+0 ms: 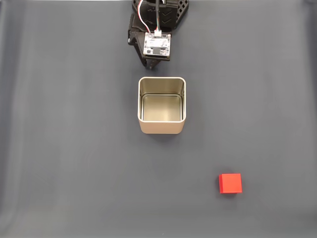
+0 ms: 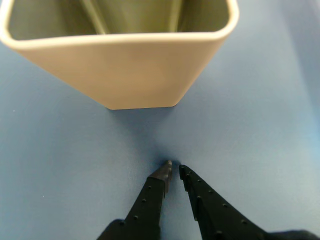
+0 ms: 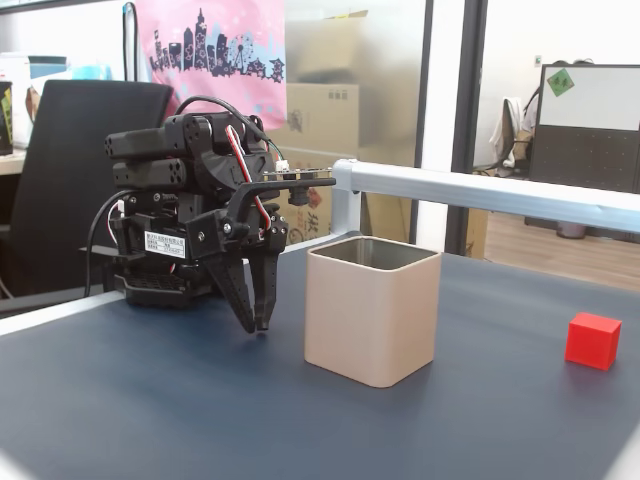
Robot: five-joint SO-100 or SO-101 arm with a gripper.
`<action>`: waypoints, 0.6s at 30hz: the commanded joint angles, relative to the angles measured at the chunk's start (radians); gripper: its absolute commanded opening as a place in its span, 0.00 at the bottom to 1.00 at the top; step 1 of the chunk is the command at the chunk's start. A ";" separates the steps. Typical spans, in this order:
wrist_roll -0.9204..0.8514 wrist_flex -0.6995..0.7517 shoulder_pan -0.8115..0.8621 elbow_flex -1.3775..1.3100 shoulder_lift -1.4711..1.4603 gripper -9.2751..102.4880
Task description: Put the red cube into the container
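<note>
In a fixed view, cube (image 1: pixel 230 183) lies lower-right of container (image 1: pixel 162 105).

A dark counter (image 3: pixel 150 400) fills the lower frame. A black office chair (image 3: pixel 60 130) and a pink skyline poster (image 3: pixel 210 50) sit upper left.

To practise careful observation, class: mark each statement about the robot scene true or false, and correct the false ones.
1. The red cube lies inside the container. False: it sits on the mat, apart from the container.
2. The container stands upright and holds nothing. True.
3. The gripper grips the cube. False: its fingers are nearly together, holding nothing.
4. In the top-down fixed view, the container lies between the arm and the cube. True.
5. The gripper tips point down beside the container. True.
</note>
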 commanded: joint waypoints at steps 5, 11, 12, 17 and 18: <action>0.008 0.009 -0.015 0.011 0.069 0.11; 0.002 0.009 -0.011 0.011 0.069 0.11; 0.002 0.009 -0.009 0.011 0.069 0.10; -0.003 0.008 -0.032 0.011 0.069 0.08; -0.014 0.005 -0.048 0.011 0.067 0.08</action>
